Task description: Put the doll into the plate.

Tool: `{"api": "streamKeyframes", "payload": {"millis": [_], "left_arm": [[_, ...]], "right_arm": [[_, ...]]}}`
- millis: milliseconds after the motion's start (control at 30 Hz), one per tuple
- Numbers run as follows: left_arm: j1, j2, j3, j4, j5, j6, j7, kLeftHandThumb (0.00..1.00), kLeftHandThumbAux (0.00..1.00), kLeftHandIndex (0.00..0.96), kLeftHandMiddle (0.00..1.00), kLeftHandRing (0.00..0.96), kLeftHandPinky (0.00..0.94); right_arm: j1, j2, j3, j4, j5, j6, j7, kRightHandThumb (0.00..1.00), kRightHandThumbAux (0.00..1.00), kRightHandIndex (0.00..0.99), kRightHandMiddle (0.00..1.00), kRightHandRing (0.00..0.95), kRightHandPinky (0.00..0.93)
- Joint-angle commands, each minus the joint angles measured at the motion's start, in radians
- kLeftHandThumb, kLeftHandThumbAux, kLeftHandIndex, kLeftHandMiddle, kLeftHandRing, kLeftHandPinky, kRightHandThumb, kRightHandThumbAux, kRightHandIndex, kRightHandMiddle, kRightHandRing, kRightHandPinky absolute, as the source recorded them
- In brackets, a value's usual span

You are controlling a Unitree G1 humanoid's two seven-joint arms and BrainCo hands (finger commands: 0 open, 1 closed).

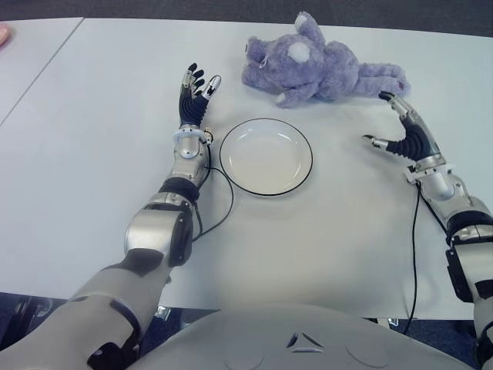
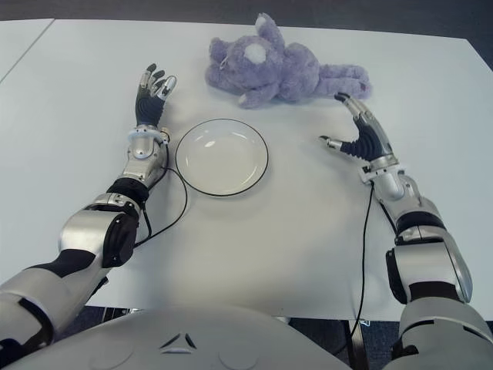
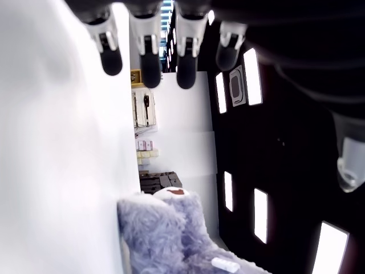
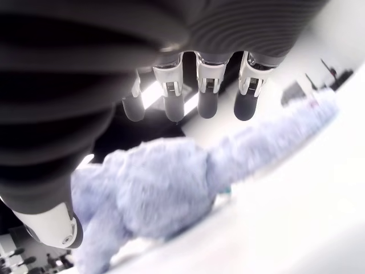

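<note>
Silver arms, black-fingered hands, black cables

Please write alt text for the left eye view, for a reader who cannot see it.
A fluffy purple plush doll lies on a white table, beyond an empty white round plate with a dark rim. The robot's right hand is open beside the doll's leg, holding nothing; its left hand is open to the left of the plate.

White table [image 1: 92,154], seam to a second tabletop [image 1: 31,46], dark floor [image 1: 231,8] beyond
</note>
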Motion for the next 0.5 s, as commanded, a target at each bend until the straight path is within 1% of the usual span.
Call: {"api": "streamKeyframes", "payload": {"millis": [33,100,133,267,400,500], "left_arm": [[0.272,-0.075,-0.007,0.162,0.022,0.074,0.004,0.0,0.488,0.091,0.15,0.137,0.125],[0.272,-0.075,-0.006,0.162,0.022,0.071,0.005,0.0,0.485,0.093,0.153,0.141,0.127],[0.272,-0.075,-0.006,0.162,0.021,0.072,0.005,0.0,0.484,0.094,0.153,0.142,0.128],[0.271,-0.078,-0.006,0.162,0.022,0.069,0.009,0.0,0.479,0.095,0.155,0.144,0.125],[0.271,-0.08,-0.006,0.162,0.022,0.064,0.015,0.0,0.472,0.095,0.158,0.146,0.115],[0.27,-0.081,-0.007,0.162,0.023,0.065,0.016,0.0,0.469,0.095,0.159,0.148,0.112]], "right_arm": [[-0.172,0.012,0.054,0.058,-0.112,0.149,-0.089,0.248,0.596,0.0,0.0,0.01,0.114],[-0.207,0.016,0.07,0.065,-0.139,0.184,-0.112,0.222,0.572,0.0,0.0,0.004,0.106],[-0.212,0.018,0.073,0.068,-0.145,0.189,-0.118,0.215,0.566,0.0,0.0,0.003,0.104],[-0.3,0.052,0.107,0.091,-0.189,0.284,-0.141,0.223,0.553,0.0,0.0,0.0,0.096],[-0.359,0.08,0.121,0.111,-0.2,0.36,-0.118,0.244,0.548,0.0,0.0,0.0,0.088],[-0.376,0.089,0.127,0.119,-0.201,0.384,-0.111,0.256,0.545,0.0,0.0,0.0,0.088]]}}
